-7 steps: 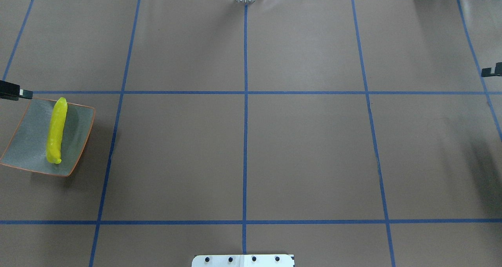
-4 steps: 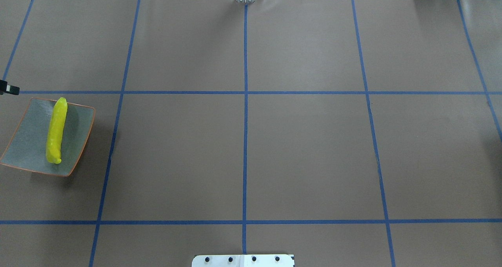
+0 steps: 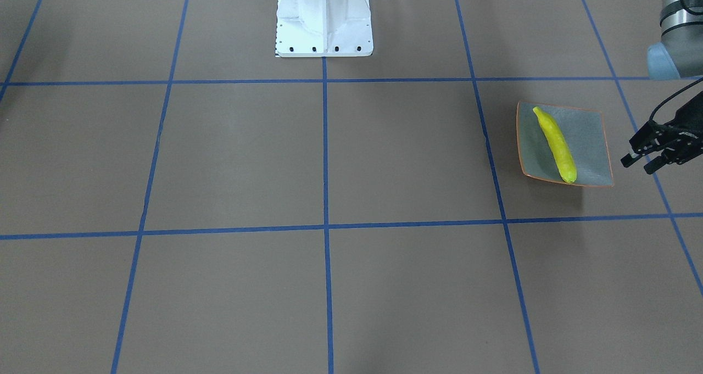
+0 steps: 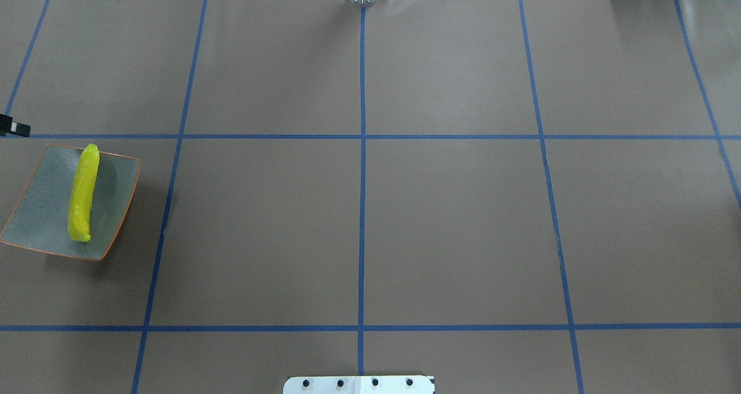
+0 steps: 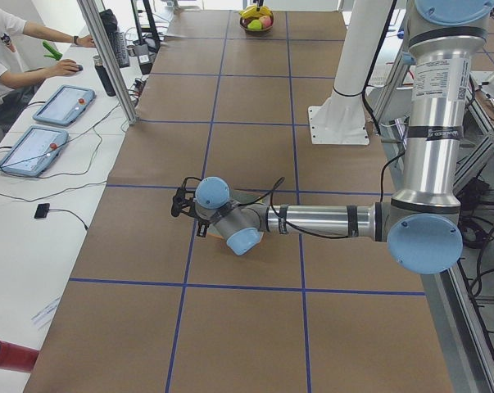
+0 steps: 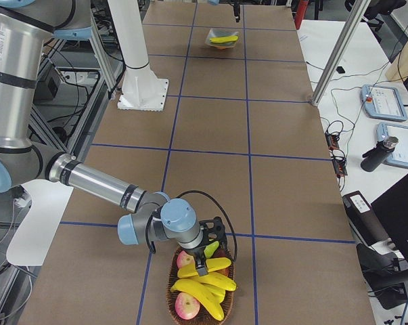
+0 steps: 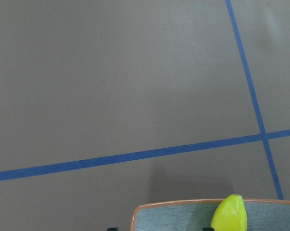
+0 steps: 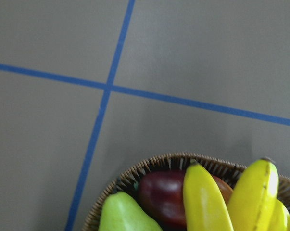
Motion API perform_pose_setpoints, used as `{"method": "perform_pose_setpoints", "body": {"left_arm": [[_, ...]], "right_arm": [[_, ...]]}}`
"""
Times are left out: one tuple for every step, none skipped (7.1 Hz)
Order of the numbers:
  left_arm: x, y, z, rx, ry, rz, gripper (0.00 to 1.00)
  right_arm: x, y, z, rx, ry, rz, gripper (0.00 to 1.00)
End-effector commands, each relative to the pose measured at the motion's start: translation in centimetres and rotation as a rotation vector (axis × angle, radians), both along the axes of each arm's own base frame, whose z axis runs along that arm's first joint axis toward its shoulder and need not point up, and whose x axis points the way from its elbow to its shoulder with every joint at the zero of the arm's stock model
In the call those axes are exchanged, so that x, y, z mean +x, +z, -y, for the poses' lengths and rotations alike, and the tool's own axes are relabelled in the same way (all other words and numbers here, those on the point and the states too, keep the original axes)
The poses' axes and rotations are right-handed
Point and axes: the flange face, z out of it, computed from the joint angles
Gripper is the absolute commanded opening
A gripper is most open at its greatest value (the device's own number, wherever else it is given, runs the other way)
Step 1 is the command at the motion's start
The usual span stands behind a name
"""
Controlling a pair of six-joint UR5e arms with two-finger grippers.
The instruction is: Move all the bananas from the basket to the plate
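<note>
1. At the table's left end, the plate [image 4: 40, 209] sits flat on the brown mat [image 4: 451, 226]. Its outer corner almost meets the overhead view's border, and its far rim stops just short of a blue tape line [image 4: 260, 136].
2. One banana [image 4: 83, 192] lies on the plate, running from the far rim toward the near rim. Its far tip reaches that rim, and bare grey glaze shows on the plate's outer side.
3. The left gripper [image 3: 637, 165] hovers beyond the plate's outer edge, apart from it. Its fingers are partly open with nothing between them.
4. At the opposite end, the basket [image 6: 168, 288] stands just past a tape line, near the mat's end.
5. The basket holds a heap of bananas [image 6: 210, 277] over pinkish apples [image 6: 189, 306]. The right wrist view also shows a green pear [image 8: 120, 214] and a dark red fruit [image 8: 161, 195] against the woven rim.
6. The right gripper [image 6: 205, 261] hangs directly above the heap, close to the topmost banana. Its fingers are wide open.
7. Plate and basket are well apart, with the long taped mat stretching between them. The robot base [image 3: 324, 22] stands at the middle of the robot's side edge.
</note>
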Motion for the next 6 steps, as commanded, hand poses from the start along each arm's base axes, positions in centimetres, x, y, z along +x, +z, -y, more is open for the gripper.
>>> {"method": "perform_pose_setpoints", "body": {"left_arm": [[0.01,-0.07,0.01,0.002,0.001,-0.002,0.68],[0.01,-0.11,-0.07,0.002,0.003,-0.004,0.69],[0.01,-0.03,-0.07,0.001,0.004,-0.004,0.69],[-0.01,0.03,-0.14,0.001,0.004,-0.004,0.69],[-0.01,-0.09,-0.16,0.005,0.005,-0.006,0.69],[-0.03,-0.01,-0.22,0.004,0.005,-0.006,0.69]], "right_arm": [[0.06,1.5,-0.08,-0.016,-0.018,-0.014,1.0],[0.07,2.21,-0.32,-0.029,-0.015,-0.016,1.0],[0.08,2.32,-0.23,-0.032,-0.013,-0.016,0.98],[0.07,2.28,-0.14,-0.034,-0.011,-0.014,0.83],[0.08,2.29,-0.14,-0.033,-0.012,-0.015,0.61],[0.08,2.29,-0.14,-0.034,-0.011,-0.015,0.13]]}}
